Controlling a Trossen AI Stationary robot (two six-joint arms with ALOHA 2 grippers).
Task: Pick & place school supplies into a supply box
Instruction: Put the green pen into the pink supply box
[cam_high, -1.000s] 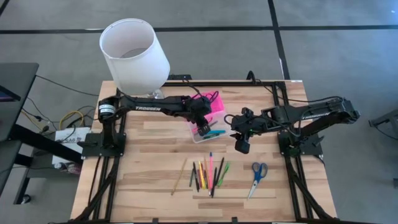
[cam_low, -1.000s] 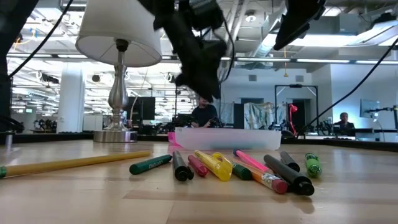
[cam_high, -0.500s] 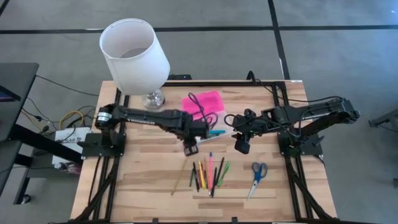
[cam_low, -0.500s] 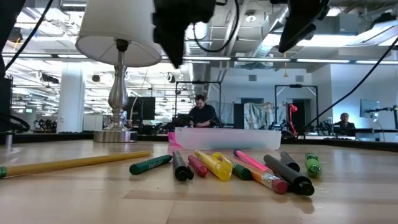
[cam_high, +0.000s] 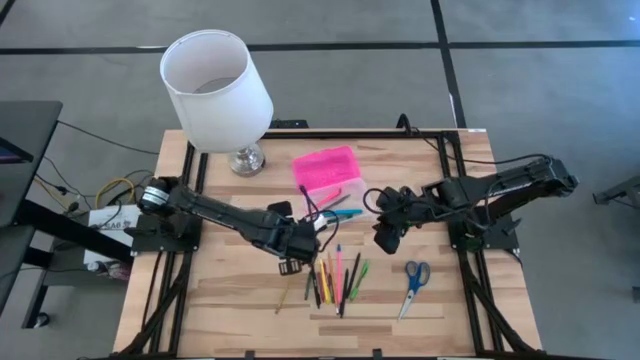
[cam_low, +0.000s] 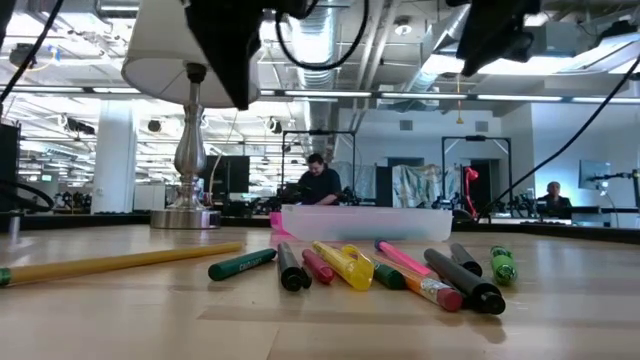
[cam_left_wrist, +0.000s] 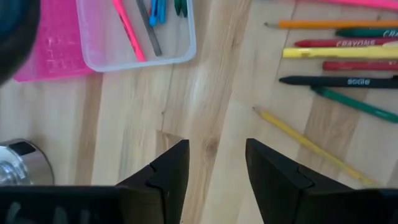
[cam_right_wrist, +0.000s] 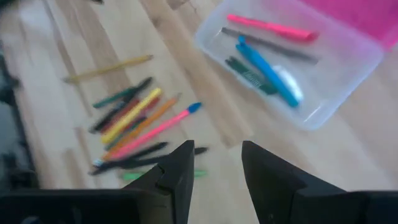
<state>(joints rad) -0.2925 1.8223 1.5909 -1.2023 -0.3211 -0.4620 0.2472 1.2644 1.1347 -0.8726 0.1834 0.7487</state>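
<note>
Just beside the empty, open left gripper (cam_high: 291, 266) lies the yellow wooden pencil (cam_high: 287, 284), long axis slanting across the fingers; open right gripper (cam_high: 385, 239) sits farther off.

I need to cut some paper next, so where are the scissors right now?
In the high view the blue-handled scissors lie on the table's right side, apart from and right of the row of pens and pencils, below the right claw.

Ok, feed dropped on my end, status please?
Left gripper jaws open, empty, over the table beside the loose pens. Right gripper jaws open, empty, near the supply box. A few pens already inside. Scissors untouched. Nothing in the way.
</note>
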